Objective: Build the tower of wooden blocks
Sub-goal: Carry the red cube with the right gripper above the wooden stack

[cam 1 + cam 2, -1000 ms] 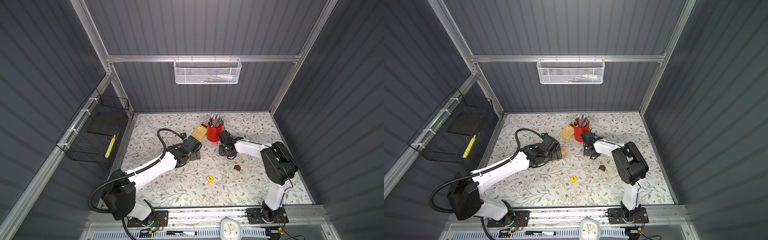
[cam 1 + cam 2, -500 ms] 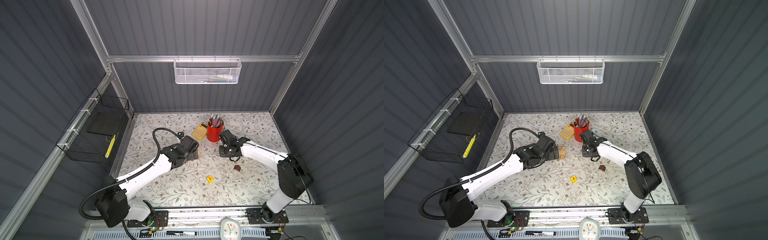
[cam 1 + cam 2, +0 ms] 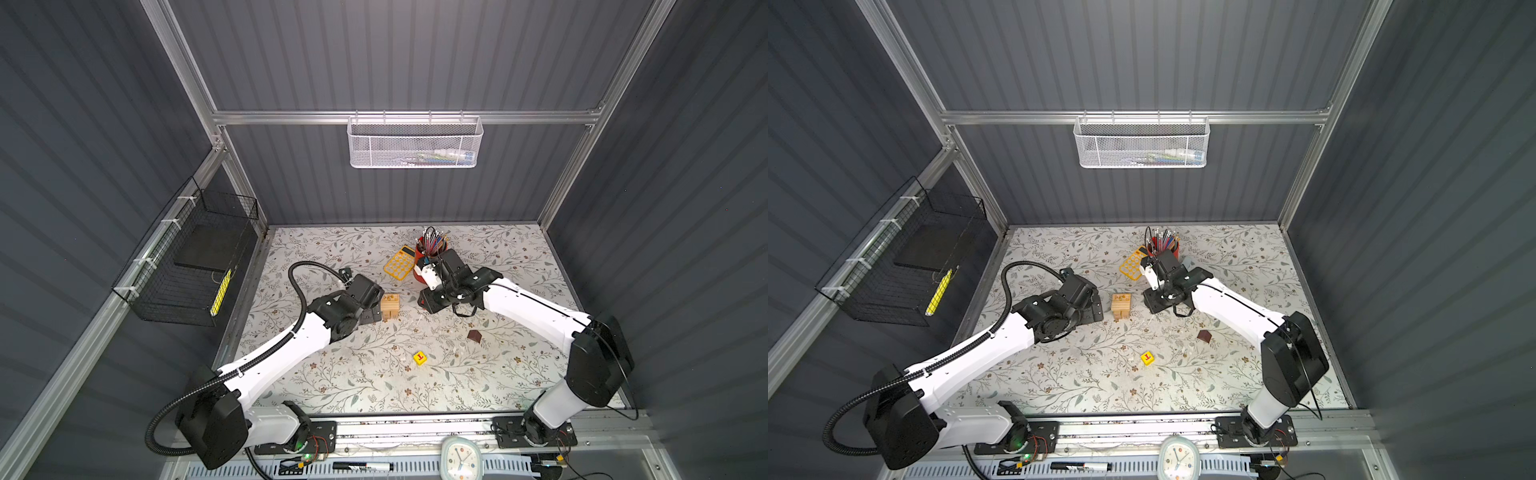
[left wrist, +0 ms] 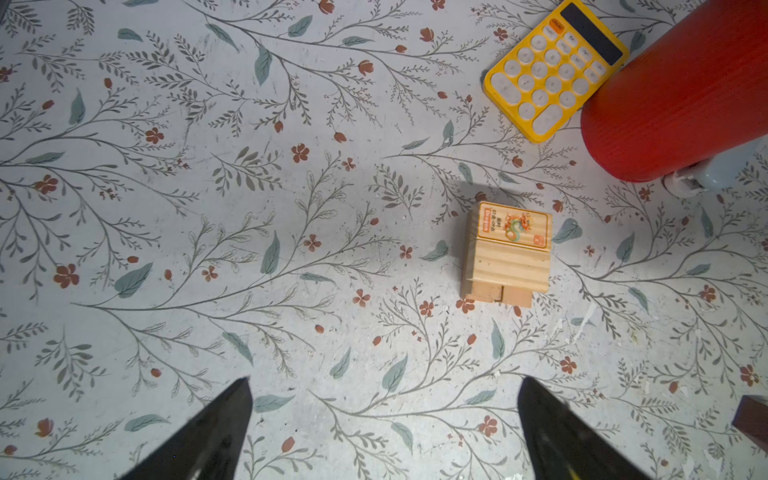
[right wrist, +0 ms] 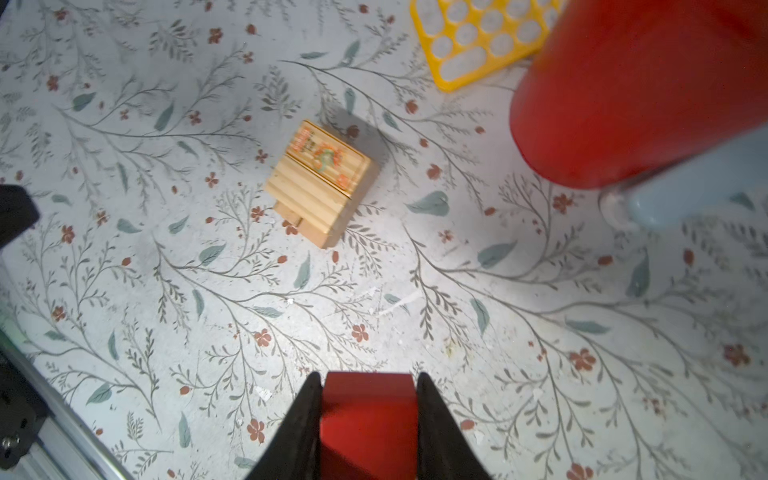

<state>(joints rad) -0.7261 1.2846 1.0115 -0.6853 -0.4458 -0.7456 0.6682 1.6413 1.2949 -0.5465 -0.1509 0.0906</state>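
- One floral surface [image 3: 374,386] fills the lower middle of both top views.
- Two arms, one tool each. The left tool [image 4: 384,382] has its fingers spread wide with nothing between them, just left of the tower. The right tool [image 5: 369,376], just right of the tower, is clamped on one red cube [image 5: 368,415].
- Two wall baskets. One black wire basket [image 3: 166,299] at the left edge holds one dark flat slab [image 3: 205,249] and one yellow object [image 3: 220,286]. One white mesh basket [image 3: 413,143] at upper centre holds items too small to name.
- One red pencil cup [image 4: 681,91], above centre, is full of pencils; their number is unclear.
- One yellow calculator [image 4: 552,70] lies just beside the cup.
- One wood block tower [image 3: 390,306] stands at centre between the tools. It has a dragon picture on top and two block ends showing at its base; the total number of blocks is unclear.
- One brown roof piece [image 3: 474,336] lies alone, lower right of centre.
- One yellow lettered cube [image 3: 420,358] lies below centre.
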